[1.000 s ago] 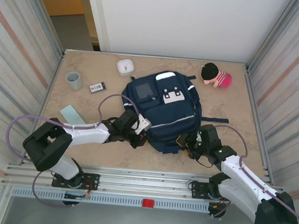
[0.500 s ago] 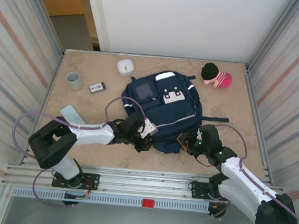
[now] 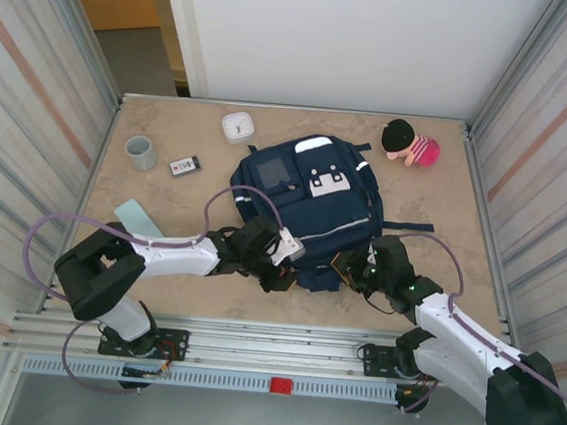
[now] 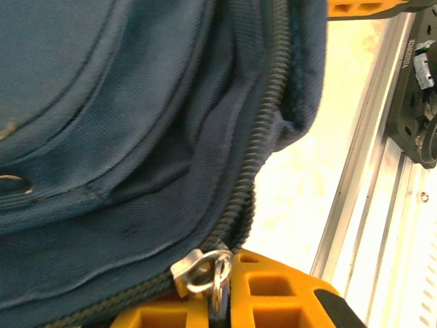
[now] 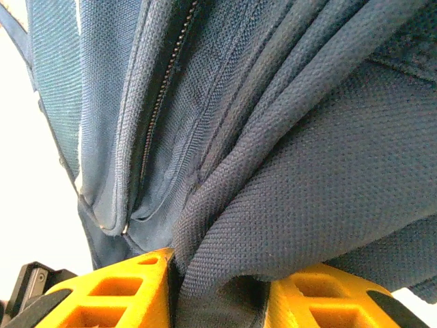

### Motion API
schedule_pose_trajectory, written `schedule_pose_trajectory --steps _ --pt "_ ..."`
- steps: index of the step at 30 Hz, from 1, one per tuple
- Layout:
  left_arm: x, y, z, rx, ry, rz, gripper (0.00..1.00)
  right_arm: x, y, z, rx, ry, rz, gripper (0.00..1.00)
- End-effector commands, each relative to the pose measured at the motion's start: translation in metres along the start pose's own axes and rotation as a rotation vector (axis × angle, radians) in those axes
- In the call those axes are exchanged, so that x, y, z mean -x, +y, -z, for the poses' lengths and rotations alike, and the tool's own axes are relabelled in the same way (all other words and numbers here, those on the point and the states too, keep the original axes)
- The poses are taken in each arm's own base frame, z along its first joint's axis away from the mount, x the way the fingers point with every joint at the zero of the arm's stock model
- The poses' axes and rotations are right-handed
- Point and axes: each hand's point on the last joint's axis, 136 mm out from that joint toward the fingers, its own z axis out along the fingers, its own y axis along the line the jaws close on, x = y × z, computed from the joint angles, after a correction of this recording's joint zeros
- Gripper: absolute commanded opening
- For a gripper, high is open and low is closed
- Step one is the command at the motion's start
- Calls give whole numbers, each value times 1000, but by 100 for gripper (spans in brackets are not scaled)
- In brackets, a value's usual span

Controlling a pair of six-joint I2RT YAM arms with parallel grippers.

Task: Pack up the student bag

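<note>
My left end effector (image 4: 224,306) is clamped tight on the metal zip pull (image 4: 205,266) at the near edge of the bag (image 3: 310,200), with the ring caught between my orange fingers. My right end effector (image 5: 218,297) is closed partway around a thick fold of the bag's fabric at its near right corner. The bag lies flat, front up, in the middle of the worktop (image 3: 447,188), just beyond both arms.
</note>
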Motion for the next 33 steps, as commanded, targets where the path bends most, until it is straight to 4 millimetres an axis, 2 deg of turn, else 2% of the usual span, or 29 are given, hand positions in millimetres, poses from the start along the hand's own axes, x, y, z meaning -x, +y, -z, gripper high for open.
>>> schedule_pose_trajectory --steps 1,6,11,16,20,24,27,31,33 --pt "36 -34 5 -90 -97 -98 10 6 30 3 69 -15 40 37" --pt "50 -48 3 -105 -121 -146 14 10 31 2 53 -14 42 37" --pt "57 -46 12 -48 -147 -195 23 23 26 13 -10 -10 144 44" --pt "53 -40 25 13 -194 -228 44 40 14 31 -99 12 214 56" --pt "49 -34 42 78 -231 -233 61 55 14 53 -164 5 274 67" --pt "48 -12 73 235 -315 -183 72 62 21 78 -261 -43 346 71" --pt "45 15 96 328 -360 -11 76 56 36 90 -269 -54 383 70" --pt "37 43 118 349 -424 238 76 31 59 92 -261 -33 456 66" --pt "33 57 126 346 -455 354 76 12 70 89 -275 -24 506 65"
